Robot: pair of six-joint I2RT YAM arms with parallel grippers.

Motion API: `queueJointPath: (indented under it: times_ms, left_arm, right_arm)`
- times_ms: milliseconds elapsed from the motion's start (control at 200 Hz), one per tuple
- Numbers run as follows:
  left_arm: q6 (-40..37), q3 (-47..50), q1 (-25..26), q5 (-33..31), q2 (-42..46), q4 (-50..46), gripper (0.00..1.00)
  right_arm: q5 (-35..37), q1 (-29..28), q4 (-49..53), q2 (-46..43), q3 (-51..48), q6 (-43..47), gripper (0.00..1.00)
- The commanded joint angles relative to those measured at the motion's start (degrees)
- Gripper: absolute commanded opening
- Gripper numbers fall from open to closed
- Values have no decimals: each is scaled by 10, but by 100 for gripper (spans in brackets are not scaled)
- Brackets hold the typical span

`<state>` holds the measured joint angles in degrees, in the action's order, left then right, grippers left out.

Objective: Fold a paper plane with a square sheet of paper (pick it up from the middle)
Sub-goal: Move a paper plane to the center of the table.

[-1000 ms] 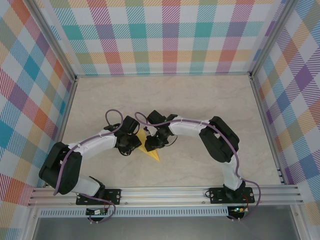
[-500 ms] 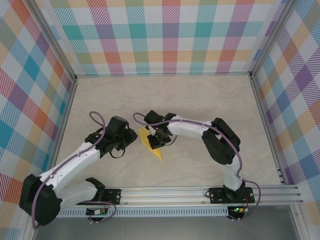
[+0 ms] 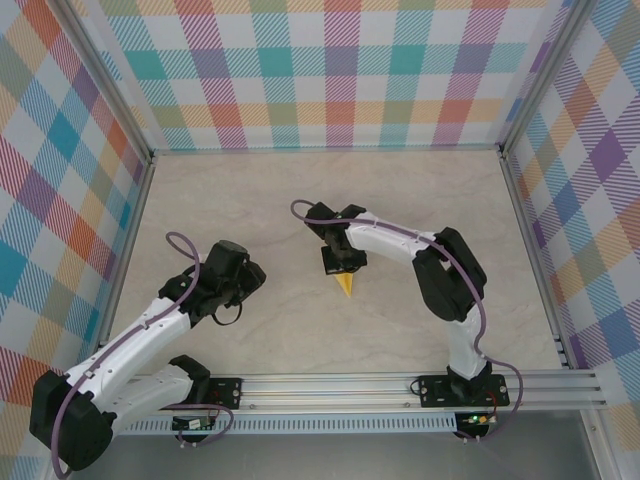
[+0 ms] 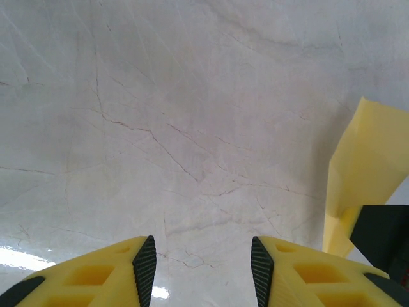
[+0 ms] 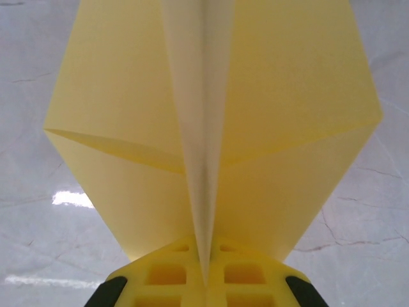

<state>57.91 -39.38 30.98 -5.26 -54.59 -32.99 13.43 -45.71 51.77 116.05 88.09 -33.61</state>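
Right fingers [image 5: 167,276]: clamped on folded bright-yellow paper dart [image 5: 281,109], at its crease.
Left fingers [image 4: 144,263]: apart, empty.
My care: move it without twisting.

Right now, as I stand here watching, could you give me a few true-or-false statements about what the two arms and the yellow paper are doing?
1. The right gripper is shut on the paper plane. True.
2. The left gripper grips the plane as well. False: its jaws stand open with nothing between them.
3. The plane has a centre crease, and the right gripper clamps it there. True.
4. The plane lies untouched on the table. False: it is clamped in the right gripper.
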Motion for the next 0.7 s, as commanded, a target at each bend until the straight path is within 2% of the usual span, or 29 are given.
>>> queueJointPath:
  times_ms: [0, 450, 610, 670, 695]
  left_arm:
    - [8, 15, -4, -9, 12, -5, 46]
    - [-1, 11, -6, -2, -4, 5, 47]
    - [-8, 11, -6, -6, -5, 9, 49]
    - [-18, 10, -6, -11, -3, 9, 51]
    - [-23, 9, -6, -14, -2, 8, 52]
  right_arm:
    - [-14, 2, 14, 22, 14, -24, 5]
    - [-51, 19, -41, 45, -66, -45, 22]
    - [-64, 19, -35, 74, -72, -54, 24]
    - [-62, 19, -30, 60, -71, -59, 24]
    - [-65, 19, -38, 45, -77, -58, 28]
